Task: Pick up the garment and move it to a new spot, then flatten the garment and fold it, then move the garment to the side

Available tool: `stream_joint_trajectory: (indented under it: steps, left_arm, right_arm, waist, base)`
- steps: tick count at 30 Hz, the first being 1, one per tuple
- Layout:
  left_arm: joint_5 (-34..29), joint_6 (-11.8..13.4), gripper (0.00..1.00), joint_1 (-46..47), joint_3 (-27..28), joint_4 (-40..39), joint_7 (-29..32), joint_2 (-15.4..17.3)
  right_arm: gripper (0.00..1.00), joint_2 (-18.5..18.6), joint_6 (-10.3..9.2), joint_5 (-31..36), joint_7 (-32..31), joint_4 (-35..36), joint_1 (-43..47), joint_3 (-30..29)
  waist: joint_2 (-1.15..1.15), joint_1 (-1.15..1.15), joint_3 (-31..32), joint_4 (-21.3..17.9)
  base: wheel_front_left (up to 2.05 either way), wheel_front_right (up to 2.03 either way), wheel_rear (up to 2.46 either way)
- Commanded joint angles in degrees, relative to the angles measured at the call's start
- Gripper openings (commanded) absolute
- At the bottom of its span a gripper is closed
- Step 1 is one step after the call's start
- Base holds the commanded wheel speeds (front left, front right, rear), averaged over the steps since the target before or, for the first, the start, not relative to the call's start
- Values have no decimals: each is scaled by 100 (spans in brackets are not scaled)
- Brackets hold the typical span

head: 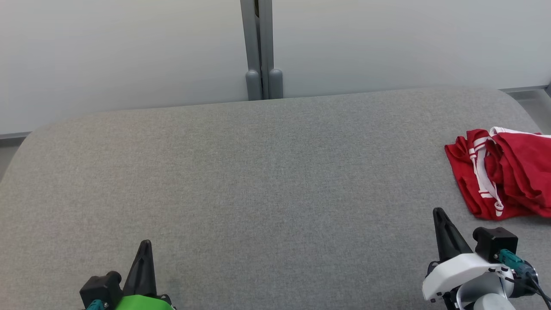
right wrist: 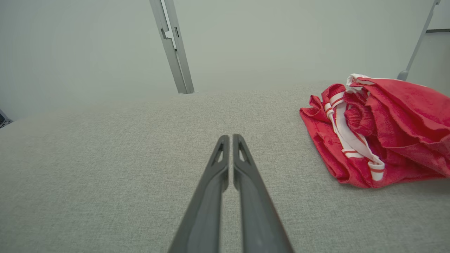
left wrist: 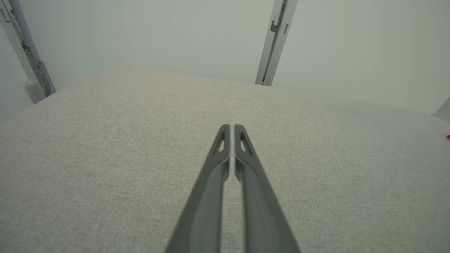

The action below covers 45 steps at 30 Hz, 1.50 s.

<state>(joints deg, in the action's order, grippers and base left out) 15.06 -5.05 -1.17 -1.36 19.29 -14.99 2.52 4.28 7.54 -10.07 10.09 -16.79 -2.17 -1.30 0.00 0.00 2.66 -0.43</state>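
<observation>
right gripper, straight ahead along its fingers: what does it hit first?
Probably the grey padded surface: the shut right gripper looks angled slightly down at it. The red garment lies off to its right, outside that line. If it runs level, the pale wall comes next.

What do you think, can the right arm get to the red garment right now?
Probably yes. The red garment lies crumpled just ahead and right of the right gripper, with bare grey surface between them. The gripper is shut and must open first.

Grey fabric counter (head: pixel 258 172), far corners rounded. Red garment (head: pixel 523 170), white-striped trim, lies crumpled at right edge.
</observation>
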Motion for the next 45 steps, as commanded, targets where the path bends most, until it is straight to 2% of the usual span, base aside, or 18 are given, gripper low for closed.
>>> stream_joint_trajectory:
  steps: [1, 20, 45]
  left_arm:
    - [208, -7, 0, 86, 55, -35, 76, 8]
    - [2061, -67, 0, 248, 220, -185, 568, 17]
    - [3948, -131, 0, 433, 413, -309, 1099, 30]
  right_arm:
    - [0, 17, 0, -206, -71, 34, -100, -54]
    - [0, -21, -2, -2181, -448, 131, -169, -152]
    - [0, -58, -3, -4201, -852, 193, -267, -276]
  waist:
    - [0, 0, -3, 1]
    - [0, 0, -46, 7]
    - [0, 0, -102, 16]
  base:
    - [0, 0, 0]
    - [0, 0, 0]
    - [0, 0, 0]
